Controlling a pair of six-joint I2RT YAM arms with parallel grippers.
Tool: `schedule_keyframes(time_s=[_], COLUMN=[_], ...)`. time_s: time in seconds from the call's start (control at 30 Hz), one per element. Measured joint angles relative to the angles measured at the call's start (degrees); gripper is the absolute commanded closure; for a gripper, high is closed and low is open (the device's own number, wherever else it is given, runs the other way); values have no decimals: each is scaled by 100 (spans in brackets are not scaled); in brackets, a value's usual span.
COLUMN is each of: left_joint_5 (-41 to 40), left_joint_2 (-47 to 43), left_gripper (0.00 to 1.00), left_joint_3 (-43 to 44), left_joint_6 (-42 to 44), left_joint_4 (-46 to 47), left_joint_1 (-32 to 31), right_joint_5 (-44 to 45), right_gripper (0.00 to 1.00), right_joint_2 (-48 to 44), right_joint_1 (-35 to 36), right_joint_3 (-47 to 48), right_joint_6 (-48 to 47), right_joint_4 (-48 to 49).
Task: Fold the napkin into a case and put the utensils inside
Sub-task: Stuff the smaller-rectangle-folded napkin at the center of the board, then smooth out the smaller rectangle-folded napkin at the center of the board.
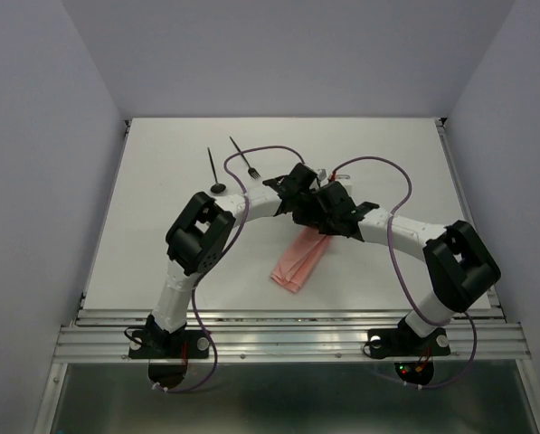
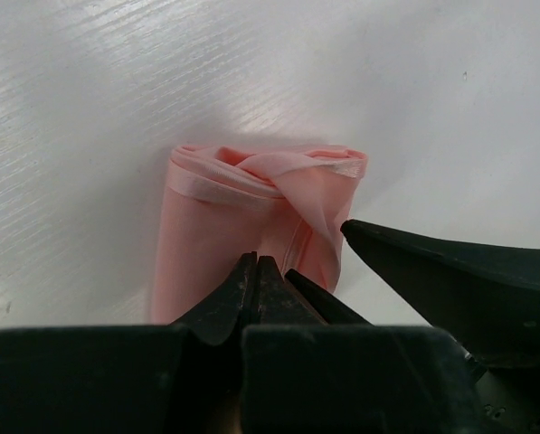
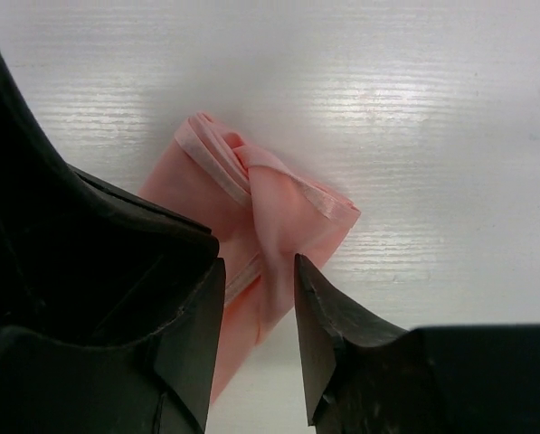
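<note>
- My right hand point(image 3: 258, 264) is released, fingers parted either side of the napkin's point(image 3: 279, 203) twisted fold.
- My left hand point(image 2: 255, 264) is clenched, tips over that napkin, mid-surface point(image 1: 161, 181).

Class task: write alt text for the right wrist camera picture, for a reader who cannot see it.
The right gripper, jaws open, straddles a folded pink napkin lying on a white table. One layer at the napkin's end is twisted into a raised ridge that runs down between the fingers.
</note>
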Motion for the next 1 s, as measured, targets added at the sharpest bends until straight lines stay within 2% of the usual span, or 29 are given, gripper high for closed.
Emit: schedule_keyframes(time_s=[0.03, 0.2, 0.33, 0.4, 0.43, 0.53, 0.7, 0.83, 0.9, 1.0], left_joint_5=[4, -85, -280, -391, -470, -654, -968, -1123, -1217, -1375], left_joint_2=[-11, -310, -778, -999, -1161, -1482, -2033, -2437, -2614, -2802], left_gripper=[100, 100, 97, 91, 84, 77, 77, 80, 81, 82], left_joint_3=[0, -85, -234, -326, -402, -568, -1196, -1716, -1915, -2109], left_joint_6=[11, 79, 160, 192, 216, 258, 293, 328, 343, 363], left_joint_4=[-15, -107, -205, -247, -284, -350, -387, -365, -343, -313], left_joint_1=[-2, -2, -9, -9, -9, -9, -9, -9, -9, -9], right_joint_5=[0, -28, -142, -214, -304, -581, -1305, -1823, -1978, -2096], right_gripper=[50, 40, 39, 39, 39, 39, 40, 44, 50, 65], right_joint_2=[-39, -391, -960, -1228, -1405, -1687, -1825, -1725, -1646, -1523], right_joint_1=[2, -9, -11, -11, -11, -11, -11, -11, -15, -15], right_joint_3=[0, -92, -262, -376, -507, -841, -1685, -2208, -2240, -2249], right_joint_6=[4, 76, 247, 361, 485, 796, 1405, 1816, 1941, 2092], right_joint_4=[-4, -37, -42, -42, -17, 11, 487, 881, 1132, 1425])
